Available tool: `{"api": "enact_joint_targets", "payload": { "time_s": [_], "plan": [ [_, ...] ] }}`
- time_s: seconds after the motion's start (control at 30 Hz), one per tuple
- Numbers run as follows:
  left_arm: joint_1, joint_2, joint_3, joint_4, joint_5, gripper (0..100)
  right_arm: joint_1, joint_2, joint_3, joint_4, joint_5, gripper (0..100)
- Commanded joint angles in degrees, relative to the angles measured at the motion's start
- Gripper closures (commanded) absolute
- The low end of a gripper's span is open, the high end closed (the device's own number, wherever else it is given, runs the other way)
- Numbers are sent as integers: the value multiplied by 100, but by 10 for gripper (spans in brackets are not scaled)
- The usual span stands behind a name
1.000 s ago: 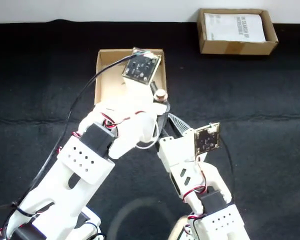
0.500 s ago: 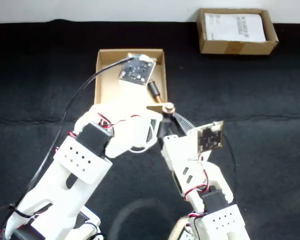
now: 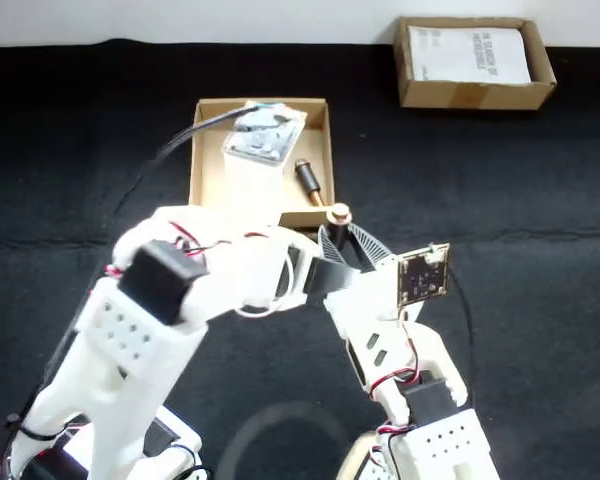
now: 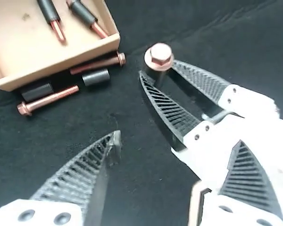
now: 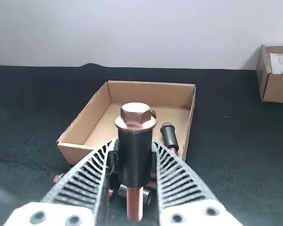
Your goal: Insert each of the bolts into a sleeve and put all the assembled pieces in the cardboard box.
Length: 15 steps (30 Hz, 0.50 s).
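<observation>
From the high view, my right gripper is pinching the sleeved bolt just outside the near right corner of the cardboard box. A second ago that piece was already near that corner. It has barely shifted in the last half second. The left arm has swung its elbow out to the left, and its wrist now lies flatter over the box. That uncovers one assembled piece lying inside along the right wall, which was partly hidden a second ago.

On the left wrist view, the left gripper is spread wide over the black bench, apart from the sleeved bolt. The right gripper has that piece clamped, hex head up. Two loose bolts and two loose sleeves lie against the box's outer wall.

On the right wrist view, the right gripper holds the sleeved bolt upright, its thread poking out below. The cardboard box stands just behind it. The parts at its front wall are half hidden by the fingers, and I think one is a bolt end.
</observation>
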Motion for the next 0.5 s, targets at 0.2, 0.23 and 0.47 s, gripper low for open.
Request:
{"api": "enact_joint_targets", "payload": {
  "time_s": [0.2,0.23,0.47],
  "plan": [
    [-13,-295,-2554,1055,9,851,57,-66,-92,-101,-35,991],
    [-13,-426,-2571,1046,0,900,57,-66,-92,-101,-35,991],
    [-40,-1367,-2290,1064,-870,980,57,-57,-954,1059,-53,991]
  ]
}}
